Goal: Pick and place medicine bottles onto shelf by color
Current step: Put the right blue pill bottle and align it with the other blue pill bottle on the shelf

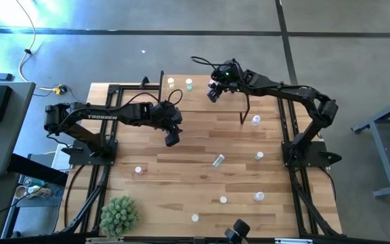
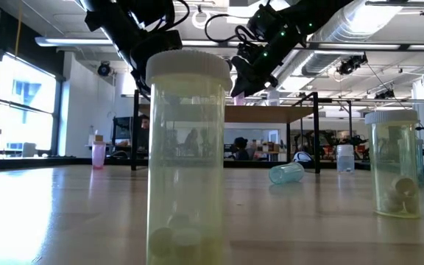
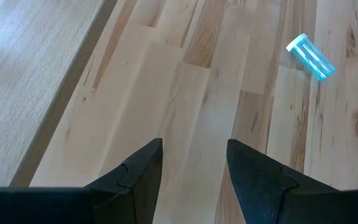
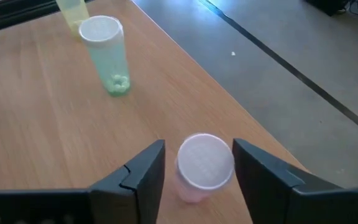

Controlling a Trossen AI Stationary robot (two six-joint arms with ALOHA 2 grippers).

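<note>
Translucent plastic medicine bottles point(image 2: 187, 158), matt light-wood shelf point(image 4: 36, 118)

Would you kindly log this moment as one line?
right tool: open around pink bottle standing on shelf | left tool: open, empty, above table

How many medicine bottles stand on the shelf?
3: a yellow bottle at one end, a green bottle beside it, a pink bottle between the right pincer's jaws. More may be hidden.
</note>
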